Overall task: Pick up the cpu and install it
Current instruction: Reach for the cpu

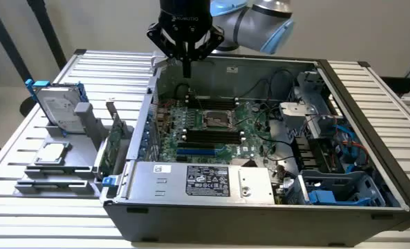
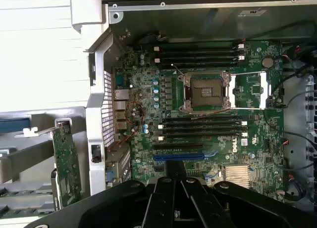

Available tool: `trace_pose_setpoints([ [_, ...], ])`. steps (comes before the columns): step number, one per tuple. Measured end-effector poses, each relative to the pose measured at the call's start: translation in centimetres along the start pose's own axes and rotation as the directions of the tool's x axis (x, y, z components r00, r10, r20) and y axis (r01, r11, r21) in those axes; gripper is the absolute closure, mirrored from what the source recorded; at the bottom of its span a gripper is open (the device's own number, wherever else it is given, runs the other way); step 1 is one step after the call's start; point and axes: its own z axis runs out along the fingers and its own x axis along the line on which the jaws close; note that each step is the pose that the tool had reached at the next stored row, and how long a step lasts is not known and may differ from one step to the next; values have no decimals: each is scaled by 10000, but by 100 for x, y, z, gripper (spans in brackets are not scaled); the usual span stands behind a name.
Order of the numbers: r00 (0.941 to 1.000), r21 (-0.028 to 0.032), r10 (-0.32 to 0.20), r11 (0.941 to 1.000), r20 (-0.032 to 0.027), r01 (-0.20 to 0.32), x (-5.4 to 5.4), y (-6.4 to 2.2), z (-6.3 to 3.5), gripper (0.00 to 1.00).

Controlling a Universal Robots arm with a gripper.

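Bright even overhead lighting, blown-out glare on the white slatted table (image 2: 39,50), dim soft shadow inside the case (image 1: 260,72) by its far wall

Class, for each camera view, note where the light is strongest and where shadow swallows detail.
Exterior view: the ribbed table reads bright, the cpu has a soft sheen, and the case is dim inside around its cables. Wrist view: the table outside the case is washed almost white, the socket is evenly lit, and the gripper is a near-black silhouette.
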Motion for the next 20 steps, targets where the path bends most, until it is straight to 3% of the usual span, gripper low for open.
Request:
trace_pose_setpoints([
  [14,10000,2,1,10000,-1,-1,6,0,-1,89],
  [20,10000,1,0,10000,-1,0,263,-26,-3,89],
])
